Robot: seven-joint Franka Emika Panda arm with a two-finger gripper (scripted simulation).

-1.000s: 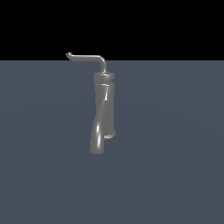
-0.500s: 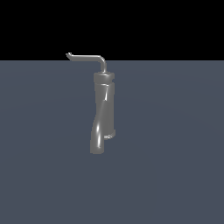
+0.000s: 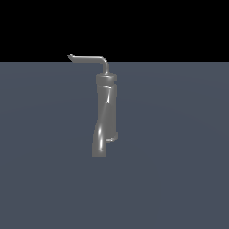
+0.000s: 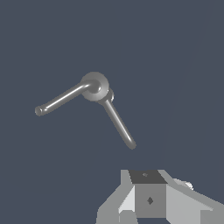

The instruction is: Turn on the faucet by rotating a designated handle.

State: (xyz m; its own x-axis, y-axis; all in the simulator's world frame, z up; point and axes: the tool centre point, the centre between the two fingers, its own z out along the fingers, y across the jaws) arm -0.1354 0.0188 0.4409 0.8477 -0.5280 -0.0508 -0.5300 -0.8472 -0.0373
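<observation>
While the handle (image 3: 89, 58) sits untouched atop the faucet (image 3: 106, 112), we see no arm in the exterior view.

We find the faucet standing upright on the dark grey floor (image 3: 179, 156), its thick spout curving down toward the exterior view's left, and the thin rod reaching from its top toward that same side, ending in a small upturned tip. In the wrist view we look down on it, with the gripper (image 4: 148, 199) apart from it; we cannot tell whether its jaws are parted or closed.
</observation>
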